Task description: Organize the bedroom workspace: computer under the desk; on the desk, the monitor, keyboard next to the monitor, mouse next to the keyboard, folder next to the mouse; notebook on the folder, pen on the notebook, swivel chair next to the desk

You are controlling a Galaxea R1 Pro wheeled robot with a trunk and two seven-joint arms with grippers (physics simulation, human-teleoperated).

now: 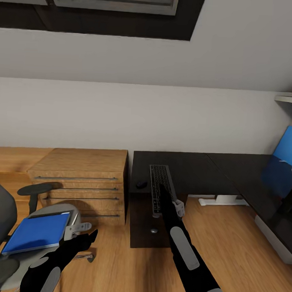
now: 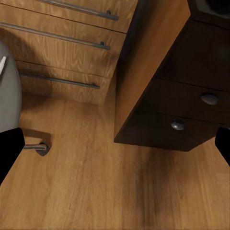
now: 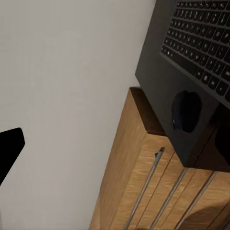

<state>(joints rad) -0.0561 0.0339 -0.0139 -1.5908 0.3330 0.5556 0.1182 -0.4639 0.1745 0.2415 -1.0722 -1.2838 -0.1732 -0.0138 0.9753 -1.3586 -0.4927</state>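
Nearest the camera in the head view, two black-and-grey arms reach forward over the wood floor (image 1: 227, 236). The left gripper (image 1: 91, 236) hangs low beside the swivel chair (image 1: 1, 215), its fingers (image 2: 9, 151) spread apart and grasping nothing; the left wrist view shows floor between them. The right gripper (image 1: 165, 194) extends over the near end of the keyboard (image 1: 160, 187); its fingers (image 3: 10, 146) sit at opposite edges of the right wrist view, released, with nothing between them. One blue folder (image 1: 38, 233) lies flat on the grey chair seat, between the two black armrests. One chrome chair leg with a castor (image 2: 37, 148) rests on the floor near the left gripper. Beyond the chair stands one low light-wood cabinet (image 1: 82, 181) with four long bar handles, directly beside the tabletop's (image 1: 192, 170) left end. Under that end is a black drawer unit (image 2: 187, 100) with two round silver knobs in the left wrist view. On the tabletop lie one keyboard, set lengthwise front to back, and one dark mouse (image 1: 141, 184) just to its left, near but apart. At the right edge, one monitor (image 1: 285, 174) stands on the tabletop's right wing, its screen showing blue. A white desk foot (image 1: 222, 201) rests on the floor beneath. A plain white wall (image 1: 134, 115) closes the background.
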